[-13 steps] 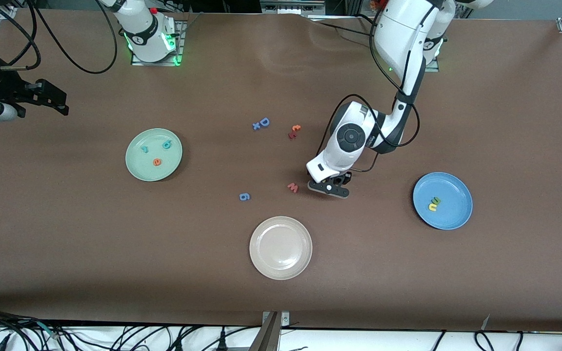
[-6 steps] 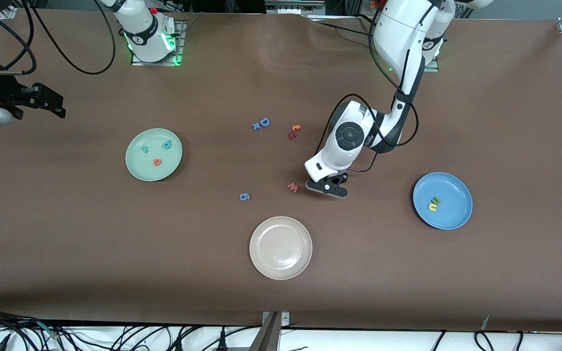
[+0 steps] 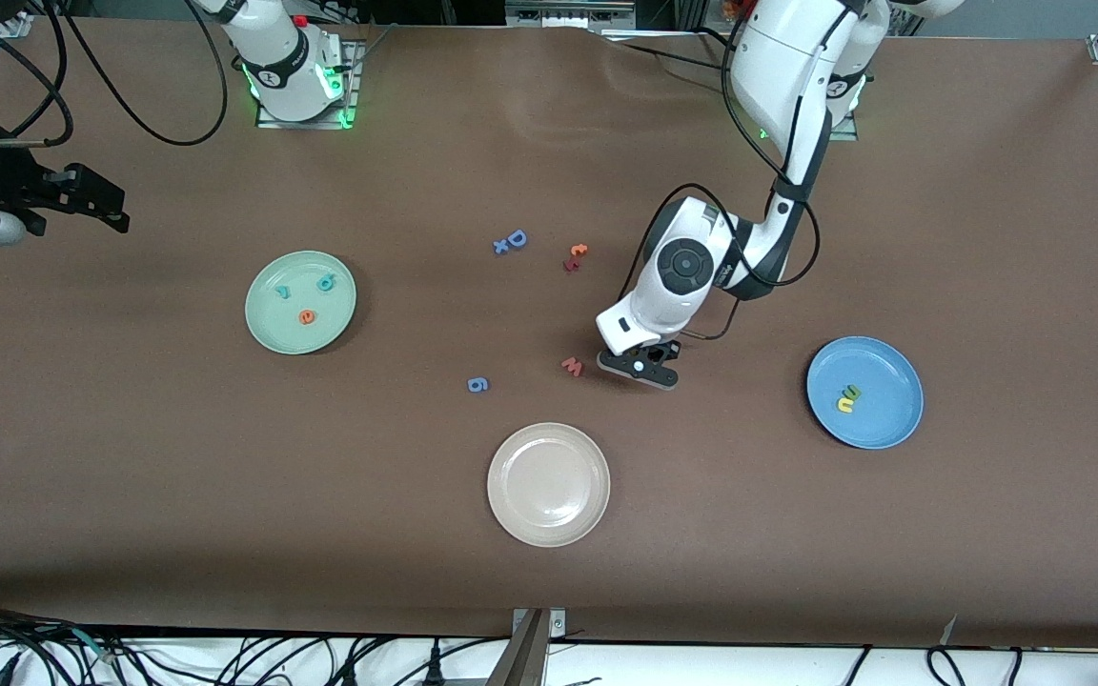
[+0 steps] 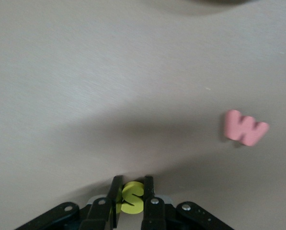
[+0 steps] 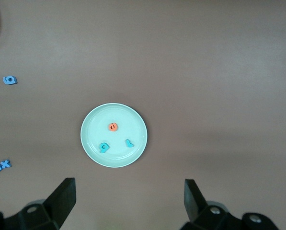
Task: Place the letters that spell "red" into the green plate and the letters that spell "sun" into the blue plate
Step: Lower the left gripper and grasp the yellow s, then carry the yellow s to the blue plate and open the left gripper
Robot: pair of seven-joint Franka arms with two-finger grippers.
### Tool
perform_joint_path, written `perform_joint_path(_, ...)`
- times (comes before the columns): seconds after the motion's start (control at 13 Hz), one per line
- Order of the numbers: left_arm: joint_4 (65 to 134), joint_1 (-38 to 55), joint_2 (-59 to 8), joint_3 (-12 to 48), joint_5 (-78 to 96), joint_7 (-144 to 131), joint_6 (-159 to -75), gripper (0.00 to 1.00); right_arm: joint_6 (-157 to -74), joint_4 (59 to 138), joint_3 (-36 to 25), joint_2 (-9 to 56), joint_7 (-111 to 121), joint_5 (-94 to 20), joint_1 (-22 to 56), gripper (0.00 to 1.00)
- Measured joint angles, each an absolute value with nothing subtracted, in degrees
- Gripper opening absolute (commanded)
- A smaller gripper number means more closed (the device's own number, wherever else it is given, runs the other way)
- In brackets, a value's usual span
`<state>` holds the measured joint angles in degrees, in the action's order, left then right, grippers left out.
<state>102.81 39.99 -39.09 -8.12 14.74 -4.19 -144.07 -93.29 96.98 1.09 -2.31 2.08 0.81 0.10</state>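
Yellow "s" (image 4: 132, 197) pinched in the left gripper (image 3: 641, 368), low over the desk (image 3: 797, 534) between the red "w" (image 3: 572, 366) and the blue plate (image 3: 897, 419).

Going across the front view: the right gripper (image 3: 91, 202) waits with jaws spread at the right arm's end; the green plate (image 3: 273, 329) holds all 3 letters of "red"; the cream plate (image 3: 511, 514) sits nearest the front camera; the blue plate carries 2 letters. The "s" looks light, soft foam, likely squashy and easy to twist, so the flat-sided pinch across its middle seems right. The "w" lies just beside it and could be nudged. Toward the blue plate the desk is bare, giving open room; only the plate's rim needs clearing.
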Motion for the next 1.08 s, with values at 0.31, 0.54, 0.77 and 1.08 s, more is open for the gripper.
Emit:
perform_joint_path(0.31,102.79,35.70,-37.74,-12.63,14.74,10.97,-142.36,0.05,-93.28,96.96,1.14,-2.31,2.08,0.81,0.10,1.00)
perform_joint_path(0.54,102.79,32.08,-36.78,-16.57,14.75,23.45,-139.68,0.05,-93.28,96.95,1.18,-2.31,2.09,0.81,0.10,1.00)
perform_joint_path(0.77,102.83,26.88,-36.64,-18.00,14.75,33.93,-138.94,0.05,-93.28,96.95,1.18,-2.32,2.08,0.81,0.10,1.00)
perform_joint_path(1.08,102.83,19.61,-36.62,-18.13,14.75,45.24,-138.66,0.06,-93.31,96.95,1.19,-2.31,2.09,0.81,0.10,1.00)
